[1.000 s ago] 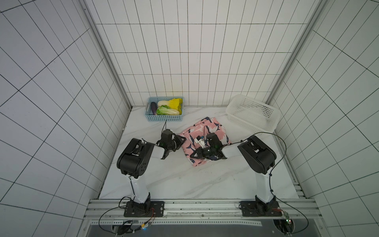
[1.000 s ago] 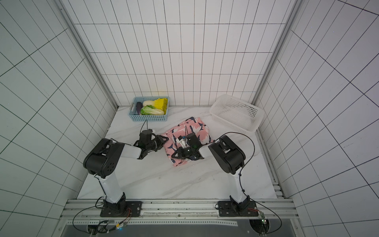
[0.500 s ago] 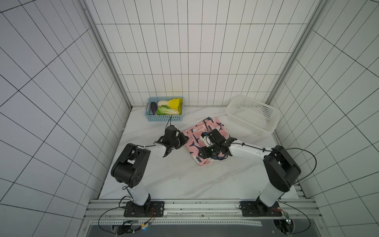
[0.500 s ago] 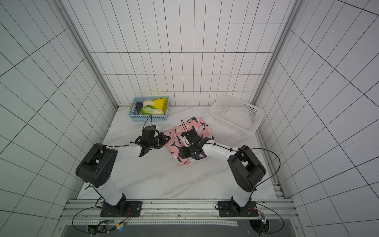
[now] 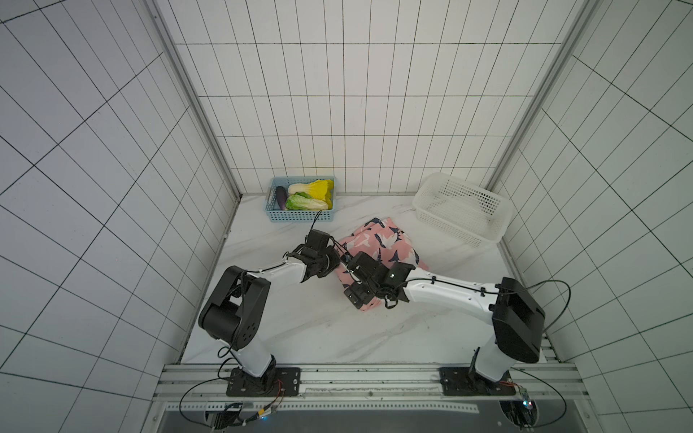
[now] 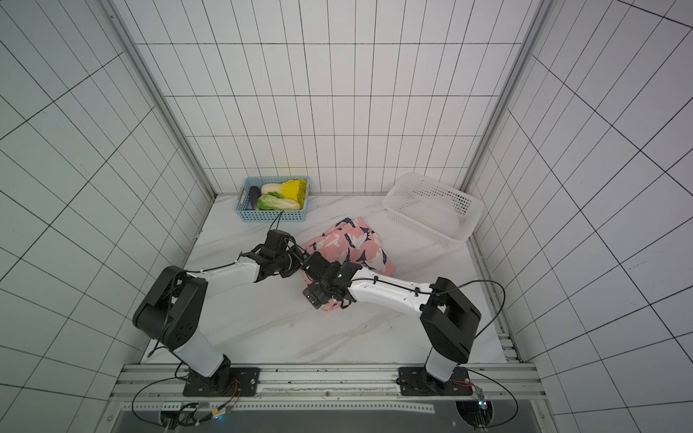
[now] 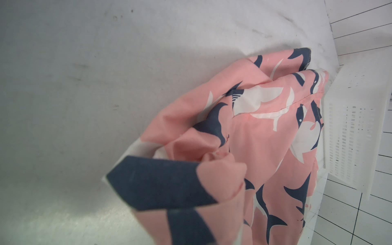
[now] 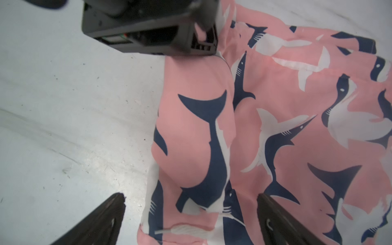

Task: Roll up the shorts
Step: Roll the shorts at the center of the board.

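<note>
Roll only just started, I'd say: the shorts (image 5: 378, 245) sit on the counter (image 5: 300, 330) near the white basket (image 5: 455, 230). The edge farthest from the basket is curled into a plump tube, and the rest lies flat and creased. Left gripper (image 5: 337, 258) jaws are pinched shut on the tube's end. Right gripper (image 8: 191, 197) jaws are wide, straddling it and gripping nothing.

In a top view, pink shorts (image 5: 379, 245) lie bunched mid-desk (image 5: 300, 326). The left gripper (image 5: 337, 262) meets their left edge. The right gripper (image 5: 353, 280), jaws spread, straddles the near end. A blue basket (image 5: 300, 216) and a white basket (image 5: 463, 225) stand behind.
</note>
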Controlling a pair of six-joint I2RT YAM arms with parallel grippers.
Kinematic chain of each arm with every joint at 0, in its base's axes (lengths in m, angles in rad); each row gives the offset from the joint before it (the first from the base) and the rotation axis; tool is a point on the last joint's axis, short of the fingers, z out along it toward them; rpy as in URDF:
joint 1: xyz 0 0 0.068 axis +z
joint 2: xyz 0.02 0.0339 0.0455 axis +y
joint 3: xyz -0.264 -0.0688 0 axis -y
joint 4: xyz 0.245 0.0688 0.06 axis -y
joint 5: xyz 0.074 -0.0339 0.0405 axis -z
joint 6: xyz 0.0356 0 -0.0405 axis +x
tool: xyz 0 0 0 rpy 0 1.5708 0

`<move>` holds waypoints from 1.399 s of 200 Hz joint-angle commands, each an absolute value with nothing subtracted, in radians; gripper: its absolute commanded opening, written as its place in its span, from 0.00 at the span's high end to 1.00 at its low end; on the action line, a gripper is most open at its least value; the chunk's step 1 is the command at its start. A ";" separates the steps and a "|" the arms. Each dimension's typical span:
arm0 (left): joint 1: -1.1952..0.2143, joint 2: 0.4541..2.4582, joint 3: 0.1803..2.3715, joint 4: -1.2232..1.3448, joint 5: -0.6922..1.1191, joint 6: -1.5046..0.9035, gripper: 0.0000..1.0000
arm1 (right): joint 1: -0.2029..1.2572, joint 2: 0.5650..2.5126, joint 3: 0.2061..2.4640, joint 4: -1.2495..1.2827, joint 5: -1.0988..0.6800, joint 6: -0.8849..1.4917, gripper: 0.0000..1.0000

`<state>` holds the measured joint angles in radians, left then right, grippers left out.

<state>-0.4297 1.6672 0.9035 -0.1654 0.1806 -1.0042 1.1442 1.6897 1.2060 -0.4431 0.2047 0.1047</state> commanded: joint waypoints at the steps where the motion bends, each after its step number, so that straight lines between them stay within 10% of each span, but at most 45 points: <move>1: -0.432 1.669 0.950 -0.239 0.184 -1.037 1.00 | 1.177 1.754 1.212 -0.377 0.281 0.095 0.06; 57: -0.431 1.674 0.965 -0.270 0.205 -1.054 1.00 | 1.191 1.883 1.215 -0.361 0.414 0.127 0.20; 108: -0.420 1.679 0.966 -0.259 0.233 -1.036 1.00 | 1.163 1.855 1.166 -0.321 0.313 0.140 0.89; 116: -0.418 1.680 0.969 -0.258 0.240 -1.021 0.82 | 1.149 1.847 1.159 -0.315 0.265 0.148 0.99; 132: -0.410 1.666 0.974 -0.261 0.237 -0.983 0.44 | 1.106 1.832 1.134 -0.290 0.120 0.181 1.00; 160: -0.385 1.558 0.922 -0.235 0.155 -0.927 0.26 | 0.983 1.783 1.033 -0.154 -0.178 0.296 1.00; 280: -0.333 1.610 0.614 0.514 0.374 -0.930 0.20 | 0.712 1.929 0.819 0.503 -0.819 0.729 1.00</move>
